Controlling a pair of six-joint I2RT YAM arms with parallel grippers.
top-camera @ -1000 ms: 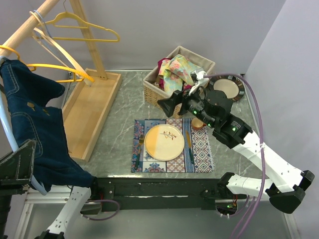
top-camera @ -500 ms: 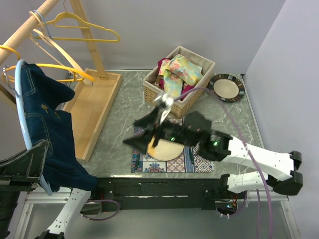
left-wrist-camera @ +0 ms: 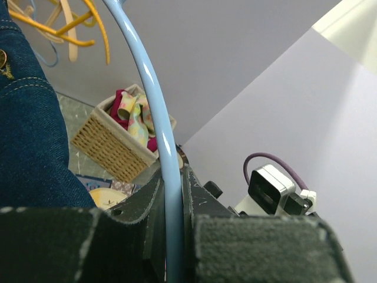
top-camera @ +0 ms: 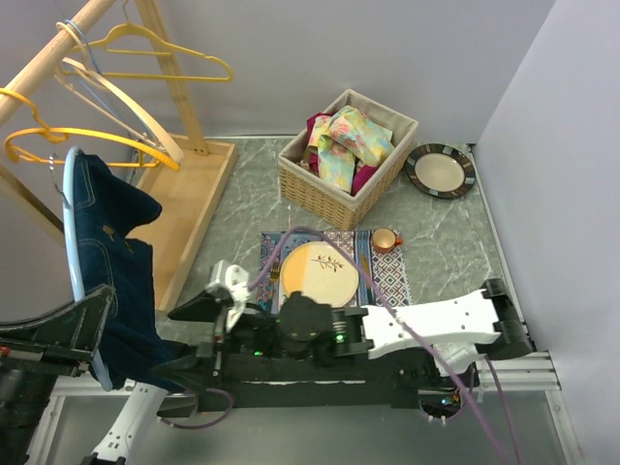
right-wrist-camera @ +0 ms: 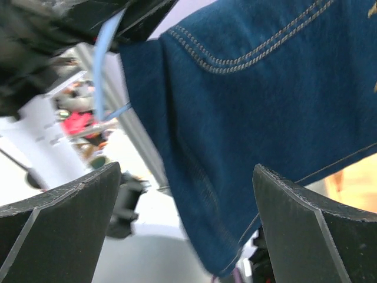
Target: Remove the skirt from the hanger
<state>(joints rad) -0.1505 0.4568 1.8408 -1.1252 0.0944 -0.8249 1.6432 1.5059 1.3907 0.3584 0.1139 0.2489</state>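
the left arm rises from the near left corner, and its gripper sits at the near left edge of the scene. its jaws are closed tight on the light blue hanger, whose thin tube runs up between the two padded fingers in the left wrist view. the hanger stands nearly upright in that grip, in front of the wooden rack and clear of its rail.

the denim skirt is still on the hanger. it hangs in dark folds from the hanger's top down past the left gripper, at the left of the table.

the right arm is held high and stretched out along the near edge, reaching from its base on the right across to the left. its gripper points left at the lower part of the skirt. the jaws are spread wide and hold nothing. in the right wrist view the skirt's stitched hem hangs in the gap between the two fingers, just beyond their tips. whether either finger touches the cloth cannot be told.

farther back, yellow hangers hang on the rack. a wicker basket of cloth, a plate on a patterned mat, a small cup and a dark-rimmed dish rest on the table.
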